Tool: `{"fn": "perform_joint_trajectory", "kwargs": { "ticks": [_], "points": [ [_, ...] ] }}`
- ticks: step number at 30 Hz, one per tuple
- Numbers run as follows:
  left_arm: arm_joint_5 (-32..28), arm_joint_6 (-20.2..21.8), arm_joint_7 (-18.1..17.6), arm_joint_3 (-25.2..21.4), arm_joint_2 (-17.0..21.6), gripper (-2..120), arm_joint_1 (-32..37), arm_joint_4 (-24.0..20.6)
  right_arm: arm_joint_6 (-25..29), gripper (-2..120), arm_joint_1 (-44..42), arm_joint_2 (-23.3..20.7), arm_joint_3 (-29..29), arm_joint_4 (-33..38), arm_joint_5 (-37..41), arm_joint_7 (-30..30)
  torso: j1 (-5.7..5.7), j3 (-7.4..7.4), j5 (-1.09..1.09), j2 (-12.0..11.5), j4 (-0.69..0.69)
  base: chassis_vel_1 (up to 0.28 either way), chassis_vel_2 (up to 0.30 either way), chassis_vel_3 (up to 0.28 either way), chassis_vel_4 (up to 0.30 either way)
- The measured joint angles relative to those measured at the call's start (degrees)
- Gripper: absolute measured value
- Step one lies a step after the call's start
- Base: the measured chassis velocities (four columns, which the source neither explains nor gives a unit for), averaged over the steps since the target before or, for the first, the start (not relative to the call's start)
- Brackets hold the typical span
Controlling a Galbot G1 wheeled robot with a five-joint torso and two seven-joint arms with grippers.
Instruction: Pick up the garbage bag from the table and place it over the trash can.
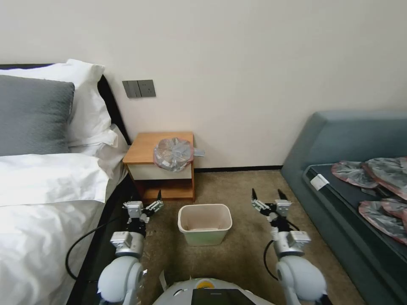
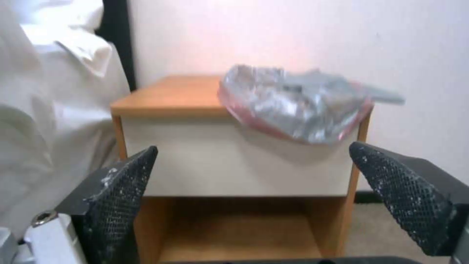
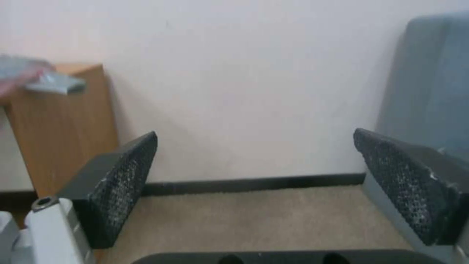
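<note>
Both arms low in front of the base, forearms reaching forward, grippers held above the carpet. Left gripper sits just in front of the desk, facing its drawer front; fingers spread wide, nothing between them. Right gripper is to the right of the can, aimed at the wall between desk and sofa; fingers also released and empty.

Bag lies on the desk's right front corner, near the wall side edge. Crumpled, translucent grey plastic with a pinkish-red rim, roughly round mound. Its front edge droops over the desk's front lip onto the white drawer front, clear in the left wrist view. A flat grey tab sticks out from it toward the right, past the desk's side edge. No clear long axis otherwise; the mound is a bit wider than deep.

Can stands upright on the carpet in front of the desk, between the two grippers, opening up, cream-beige, long side running left-right. Apart from both grippers.

Bed at left, touching nothing of the task. Flattened bags piled on the sofa at right.
</note>
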Motion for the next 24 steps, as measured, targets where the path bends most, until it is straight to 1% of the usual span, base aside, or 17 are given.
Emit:
{"fn": "perform_joint_trajectory", "kwargs": {
  "ticks": [1, 4, 5, 7, 9, 11, 12, 17, 18, 19, 22, 23, 24],
  "points": [
    [0.0, 0.0, 0.0, 0.0, 0.0, 100, 0.0, 0.0, 0.0, 100, 0.0, 0.0, 0.0, 0.0, 0.0, 0.0, 0.0, 0.0, 0.0, 0.0, 0.0, 0.0, 0.0, 0.0, 0.0],
    [-1.83, 1.34, -0.58, -0.54, 0.14, 100, 2.16, -4.63, -1.47, 100, -2.08, 0.63, 1.23, 5.23, 0.71, -0.06, 0.0, 0.0, 0.0, 0.0, 0.0, 0.0, 0.0, 0.0, 0.0],
    [-1.83, 1.34, -0.58, -0.54, 0.14, 100, 2.16, -4.63, -1.47, 100, -2.08, 0.63, 1.23, 5.23, 0.71, -0.06, 0.0, 0.0, 0.0, 0.0, 0.0, 0.0, 0.0, 0.0, 0.0],
    [-3.12, 2.31, -1.0, -0.94, 0.26, 100, 3.7, -7.99, -2.46, 100, -3.51, 1.06, 2.08, 8.54, 1.18, -0.11, 0.0, 0.0, -0.01, 0.0, 0.0, 0.0, 0.0, 0.0, 0.0],
    [-4.14, 2.97, -1.34, -1.25, 0.34, 100, 4.92, -9.8, -3.42, 100, -4.78, 1.43, 2.75, 9.34, 1.65, -0.14, 0.0, 0.0, 0.03, 0.0, 0.0, 0.0, 0.0, 0.0, 0.0],
    [-4.84, 3.53, -1.57, -1.44, 0.41, 100, 5.78, -10.1, -4.24, 100, -5.02, 1.34, 2.43, 9.48, 2.59, 0.08, 0.0, 0.0, 0.0, 0.0, -0.02, 0.0, 0.0, 0.0, 0.0],
    [-5.22, 3.8, -1.71, -1.56, 0.44, 100, 6.25, -10.16, -4.57, 100, -5.03, 1.22, 2.06, 9.5, 3.06, 0.33, 0.0, 0.0, 0.0, 0.0, 0.01, 0.0, 0.0, 0.0, 0.0],
    [-5.52, 4.05, -1.82, -1.65, 0.48, 100, 6.57, -10.19, -4.93, 100, -4.53, 0.66, 0.99, 9.49, 3.67, 1.3, 0.0, 0.0, 0.01, 0.0, 0.0, 0.0, 0.0, 0.0, 0.0],
    [-4.71, 4.6, -1.92, -1.72, 1.26, 100, 6.39, -10.19, -4.93, 100, -4.2, 0.38, 0.46, 9.44, 4.07, 1.56, 0.0, 0.01, 0.01, 0.0, 0.01, 0.0, 0.0, 0.0, 0.0],
    [-4.07, 4.98, -2.0, -1.79, 2.05, 100, 6.25, -10.17, -4.94, 100, -3.91, 0.14, -0.06, 9.39, 4.74, 1.86, 0.0, 0.0, 0.0, 0.0, -0.02, 0.0, 0.0, 0.0, 0.0],
    [-3.5, 5.29, -2.07, -1.85, 2.75, 100, 6.14, -10.13, -4.97, 100, -3.47, -0.16, -0.68, 9.34, 6.11, 2.13, 0.0, 0.01, 0.0, 0.0, -0.01, 0.0, 0.0, 0.0, 0.0],
    [-3.18, 5.45, -2.09, -1.86, 3.13, 100, 6.05, -10.09, -5.06, 100, -2.83, -0.61, -1.57, 9.11, 8.8, 2.67, 0.0, 0.01, -0.01, 0.0, 0.0, 0.0, 0.0, 0.0, 0.0],
    [-3.18, 5.45, -2.09, -1.86, 3.13, 100, 6.05, -10.09, -5.06, 100, -2.83, -0.61, -1.57, 9.11, 8.8, 2.67, 0.0, 0.01, -0.01, 0.0, 0.0, 0.0, 0.0, 0.0, 0.0]
  ]
}}
